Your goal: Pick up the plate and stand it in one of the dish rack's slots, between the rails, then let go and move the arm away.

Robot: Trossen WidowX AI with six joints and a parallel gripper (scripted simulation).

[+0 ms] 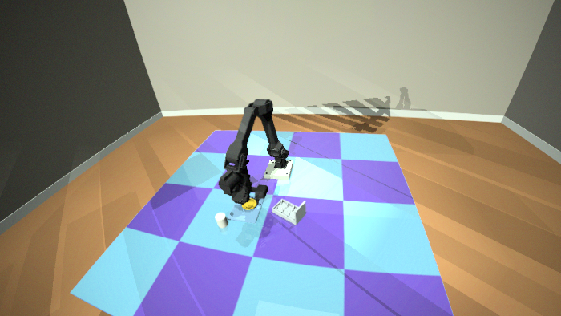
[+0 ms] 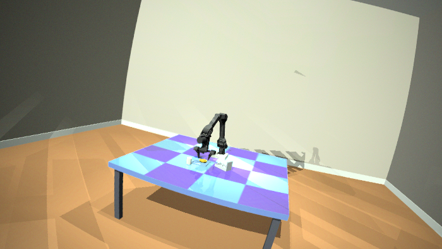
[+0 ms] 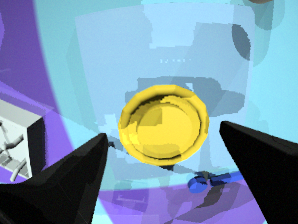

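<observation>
The yellow round plate (image 1: 249, 204) (image 2: 203, 160) (image 3: 167, 125) lies flat on a pale blue square sheet (image 1: 249, 219) (image 3: 100, 50). My gripper (image 2: 204, 157) (image 3: 165, 133) is open and empty, pointing down above the plate. In the wrist view one fingertip shows on each side of the plate, with a gap on both sides. In the top view the arm partly hides the fingers. The light grey dish rack (image 1: 300, 212) (image 2: 228, 165) (image 3: 19, 114) stands to the right of the plate in the top and exterior views, with a tall wall at its right end. No plate is in it.
A white cylinder (image 1: 221, 220) (image 2: 189, 160) stands left of the plate in the top and exterior views. A small blue object (image 3: 197, 184) shows below the plate in the wrist view. The arm's white base (image 1: 276, 174) is behind the rack and plate in the top view.
</observation>
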